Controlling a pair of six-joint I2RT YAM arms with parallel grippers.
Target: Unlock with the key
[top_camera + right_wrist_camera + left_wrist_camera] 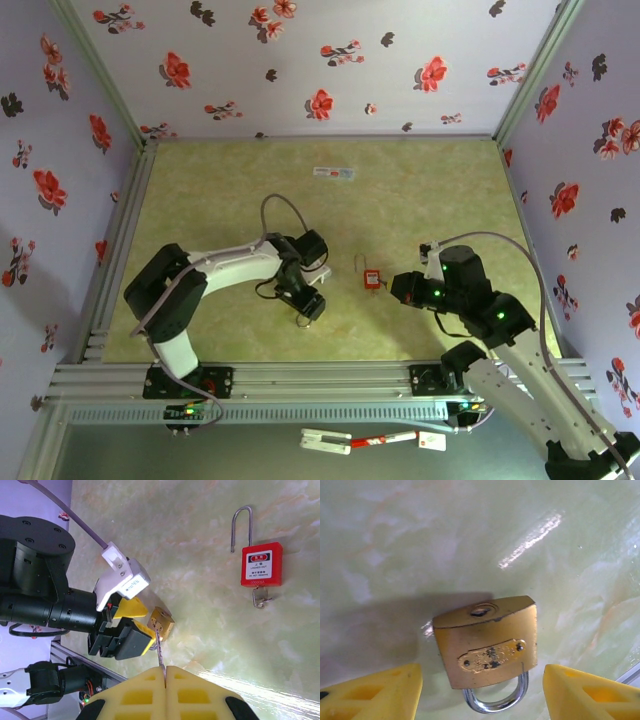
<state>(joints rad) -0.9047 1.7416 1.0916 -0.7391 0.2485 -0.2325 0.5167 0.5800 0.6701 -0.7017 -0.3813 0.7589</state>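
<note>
A brass padlock (487, 642) lies flat on the table, keyhole (481, 611) facing away and steel shackle (496, 700) toward the camera. My left gripper (481, 682) is open, one yellow finger (385, 695) on each side of the lock with gaps. My right gripper (165, 672) is shut on a thin key (159, 652). Its blade points at the brass padlock (163, 622), which sits by the left gripper (145, 622). From above, the right gripper (400, 288) is well to the right of the left gripper (310, 292).
A red safety padlock (372, 279) with a long shackle lies between the two arms, also visible in the right wrist view (261, 564). A small white packet (333, 173) lies near the back. Aluminium rails (300, 380) edge the table's front; flowered walls enclose the other sides.
</note>
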